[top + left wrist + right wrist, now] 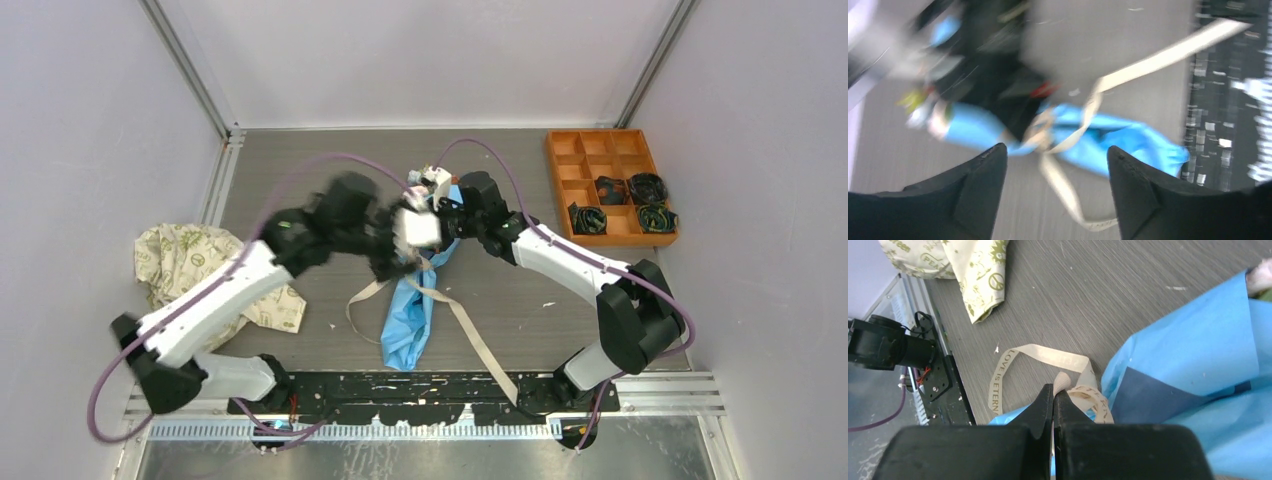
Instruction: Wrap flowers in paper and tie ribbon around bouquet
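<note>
1. Top view: the bouquet (405, 320) lies between my arms, with the ribbon (480, 345) crossed around its middle.
2. Left wrist view: my left gripper (1053, 150) hangs wide apart above the crossing, empty.
3. Right wrist view: my right gripper (1054, 390) is clenched on the ribbon, probably to keep tension.

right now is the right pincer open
No, the right pincer is clamped shut on a fold of the ribbon.
</note>
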`<state>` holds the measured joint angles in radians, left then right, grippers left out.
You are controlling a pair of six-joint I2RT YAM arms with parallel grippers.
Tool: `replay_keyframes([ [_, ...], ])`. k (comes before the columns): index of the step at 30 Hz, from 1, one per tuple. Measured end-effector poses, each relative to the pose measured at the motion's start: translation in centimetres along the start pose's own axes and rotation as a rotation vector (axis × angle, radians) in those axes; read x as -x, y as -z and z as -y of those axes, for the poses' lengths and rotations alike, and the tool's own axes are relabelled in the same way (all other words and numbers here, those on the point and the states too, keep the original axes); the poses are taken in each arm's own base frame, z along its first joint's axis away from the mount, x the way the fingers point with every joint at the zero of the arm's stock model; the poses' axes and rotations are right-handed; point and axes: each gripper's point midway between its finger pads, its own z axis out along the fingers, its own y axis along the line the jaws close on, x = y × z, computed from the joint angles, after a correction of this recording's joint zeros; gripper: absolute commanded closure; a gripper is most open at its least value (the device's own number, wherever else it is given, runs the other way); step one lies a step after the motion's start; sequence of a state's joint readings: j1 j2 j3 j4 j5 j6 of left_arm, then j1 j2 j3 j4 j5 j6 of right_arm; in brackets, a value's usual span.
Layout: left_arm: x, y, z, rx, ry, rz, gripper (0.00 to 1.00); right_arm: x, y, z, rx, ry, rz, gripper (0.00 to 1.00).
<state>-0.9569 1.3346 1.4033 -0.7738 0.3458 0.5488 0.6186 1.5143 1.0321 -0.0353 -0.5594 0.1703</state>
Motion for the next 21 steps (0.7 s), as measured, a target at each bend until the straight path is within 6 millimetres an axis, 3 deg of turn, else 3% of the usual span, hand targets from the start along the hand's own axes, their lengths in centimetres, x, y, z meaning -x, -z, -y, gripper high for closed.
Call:
replay_keyframes([
  [3, -4.2, 6.3, -5.7, 0.23, 0.198, 0.036, 0.6, 0.6, -0.1, -0.6, 0.043, 0.044, 0.02, 0.99],
  [4, -5.7, 7.8, -6.5, 0.282, 0.239, 0.041, 0.61, 0.8, -0.1, -0.9, 0.064, 0.066, 0.027, 0.99],
  [6, -8.1, 8.8, -5.9, 0.296, 0.298, 0.049, 0.57, 1.1, -0.1, -1.5, 0.104, 0.109, 0.041, 0.99],
  [10, -12.2, 6.9, -3.1, 0.145, 0.43, 0.1, 0.48, 1.4, -0.1, -3.0, 0.198, 0.23, 0.057, 0.99],
  [13, -13.9, 4.7, -2.8, 0.031, 0.497, 0.146, 0.33, 1.2, 0.1, -3.8, 0.263, 0.323, 0.06, 0.99],
  [15, -14.1, 3.3, -3.1, -0.03, 0.495, 0.196, 0.31, 0.8, 0.1, -4.2, 0.296, 0.389, 0.052, 0.99],
  [18, -13.2, 2.2, -3.9, -0.079, 0.433, 0.289, 0.35, 0.3, 0.0, -4.3, 0.316, 0.483, 0.039, 0.99],
  [21, -12.1, 1.8, -5.0, -0.084, 0.357, 0.354, 0.55, -0.5, 0.0, -4.0, 0.323, 0.56, 0.019, 0.99],
])
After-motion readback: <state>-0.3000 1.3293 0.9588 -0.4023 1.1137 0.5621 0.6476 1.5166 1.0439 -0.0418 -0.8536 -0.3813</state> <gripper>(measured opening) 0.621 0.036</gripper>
